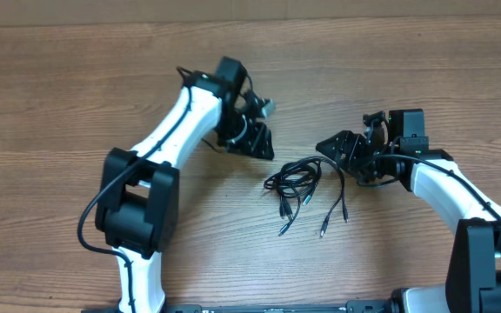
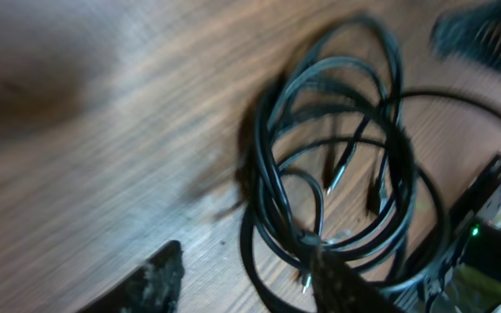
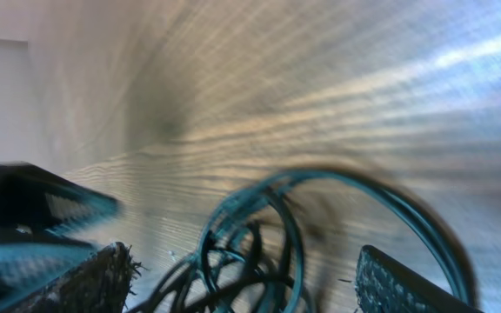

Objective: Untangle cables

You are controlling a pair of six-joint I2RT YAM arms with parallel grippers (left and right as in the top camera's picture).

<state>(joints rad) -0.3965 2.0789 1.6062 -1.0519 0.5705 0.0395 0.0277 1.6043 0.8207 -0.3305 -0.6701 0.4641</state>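
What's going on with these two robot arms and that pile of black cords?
Two robot arms face a tangle of thin black cables lying on the wooden table. The left gripper and right gripper hover open on either side of it, holding nothing. The cables are not yet separated.

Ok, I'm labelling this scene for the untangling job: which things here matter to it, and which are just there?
For the job: the tangled cables; the left end effector; the right end effector.
Just there: the wooden table; the arms' own thick black wiring.
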